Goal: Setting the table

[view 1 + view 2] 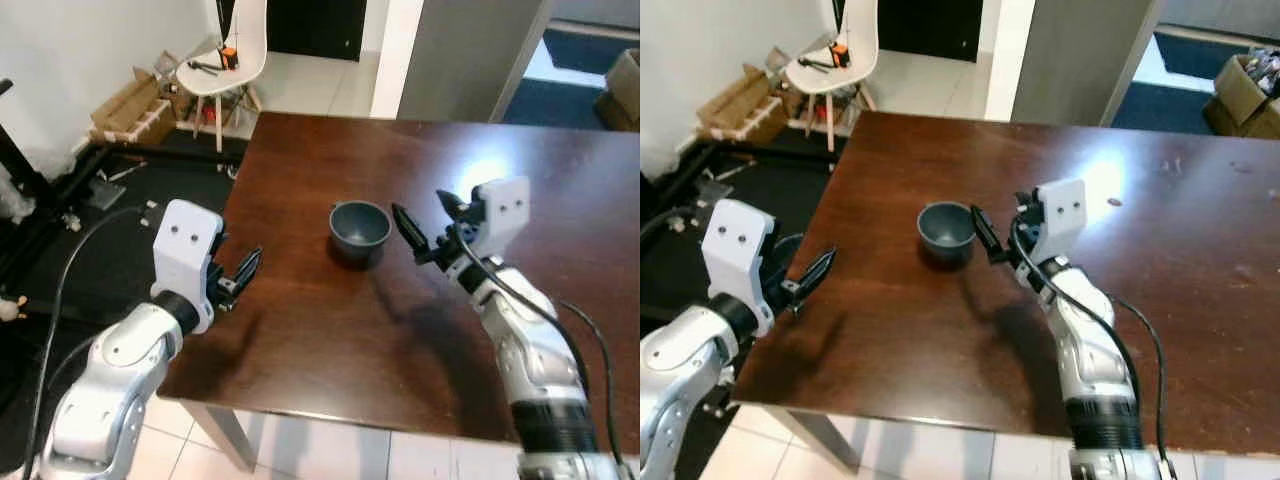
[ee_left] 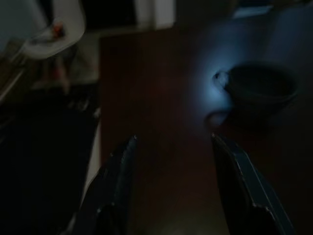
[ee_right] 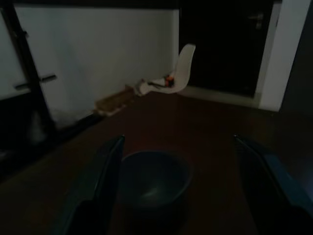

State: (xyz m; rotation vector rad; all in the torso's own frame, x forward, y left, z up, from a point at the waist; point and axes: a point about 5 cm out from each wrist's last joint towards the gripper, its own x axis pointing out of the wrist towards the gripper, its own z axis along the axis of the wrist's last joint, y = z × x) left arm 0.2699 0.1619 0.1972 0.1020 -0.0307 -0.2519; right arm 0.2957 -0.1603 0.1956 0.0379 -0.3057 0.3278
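- Left eye view: you have one dark grey bowl (image 1: 360,229) standing upright on the brown table (image 1: 330,340), roughly mid-width and well in from the near edge. The right gripper (image 1: 428,228) sits just beside the bowl on its right, jaws spread wide and holding nothing. The left gripper (image 1: 240,275) hovers at the table's left edge, well apart from the bowl, jaws part open and empty.
- Right eye view: same layout. A white chair (image 1: 837,55) stands beyond the bowl, off the table's far left corner, with cardboard boxes (image 1: 735,103) next to it.
- Left wrist view: dark. You can make out the bowl ahead of the spread fingers (image 2: 117,186), and nothing between them.
- Right wrist view: dim. The bowl lies ahead between the two fingers, which stand wider than its rim, not touching.
- Handling judgement: the bowl looks rigid, light and smooth-walled, so expect slip. It may be breakable if ceramic, which I cannot tell. Take it by the rim, one finger inside and one outside, on the side nearest the right gripper.
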